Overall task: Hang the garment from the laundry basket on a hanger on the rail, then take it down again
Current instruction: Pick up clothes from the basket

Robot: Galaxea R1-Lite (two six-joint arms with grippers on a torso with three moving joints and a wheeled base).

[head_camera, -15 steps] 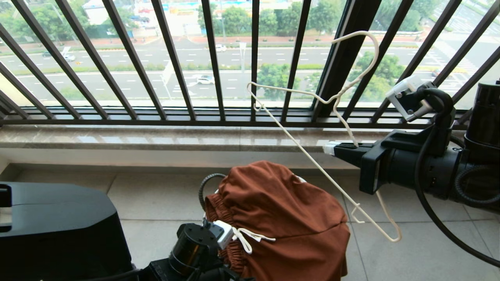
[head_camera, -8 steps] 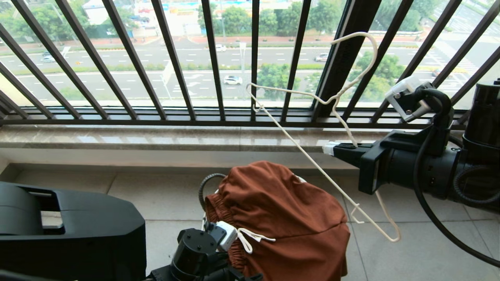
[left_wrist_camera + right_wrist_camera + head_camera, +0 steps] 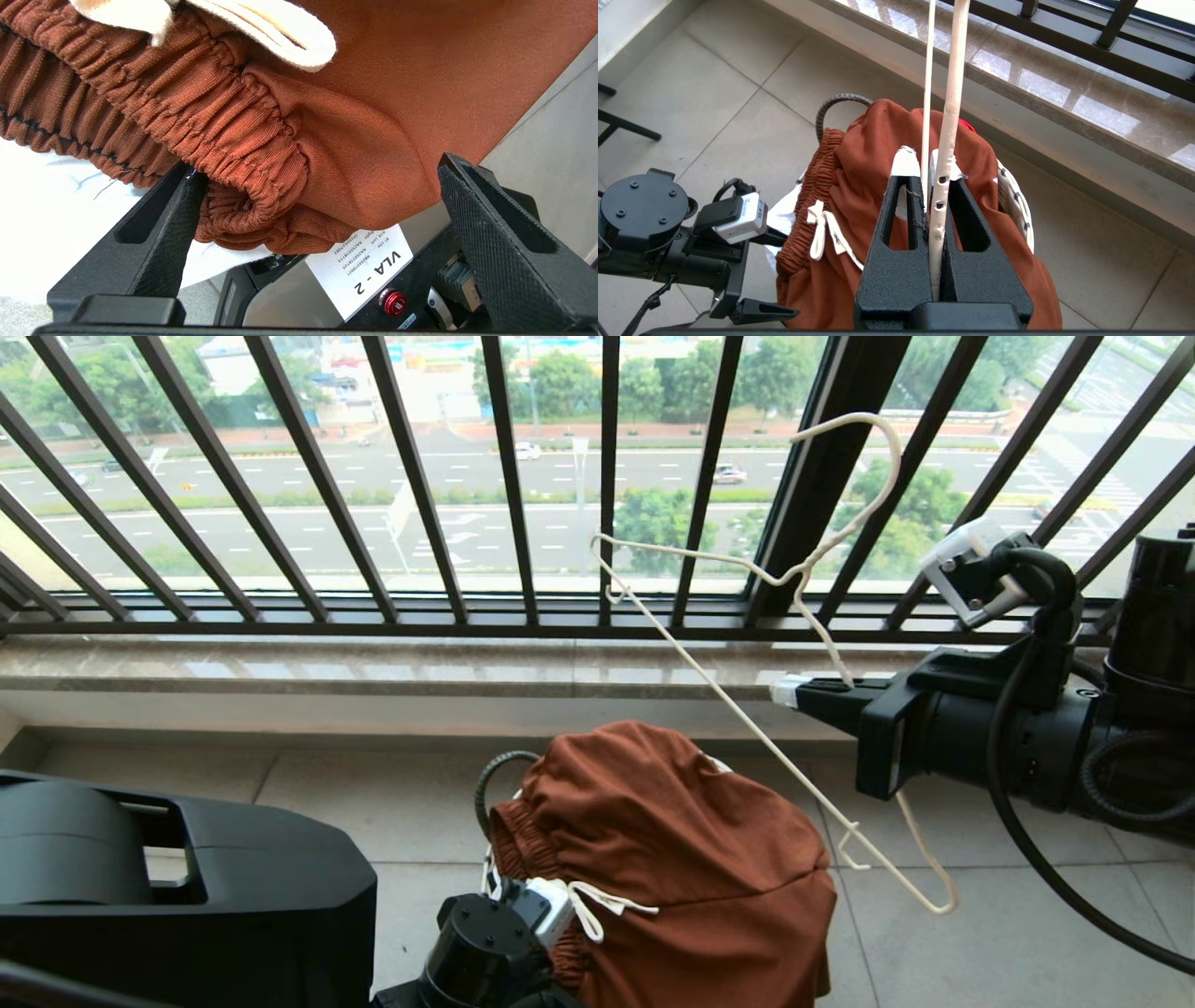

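On a tiled balcony floor, the rust-brown shorts (image 3: pixel 672 859) lie heaped over the small laundry basket (image 3: pixel 1015 200), its white liner showing at one side, the gathered waistband (image 3: pixel 196 107) and white drawstring (image 3: pixel 597 905) turned toward the robot. The left end effector (image 3: pixel 317 219) sits low at that waistband with its jaws spread wide on either side of a fold of elastic, nothing gripped yet. The right end effector (image 3: pixel 930 186) hangs above and to the right, clamped tight on the thin cream wire hanger (image 3: pixel 747 709), which tilts across the black balcony railing (image 3: pixel 411 485). The shorts look light, soft and floppy, likely to sag and slide off a thin wire; the bunched waistband seems the firmest place to take hold, thick enough to pinch without slipping. The balcony rail is in sight here.
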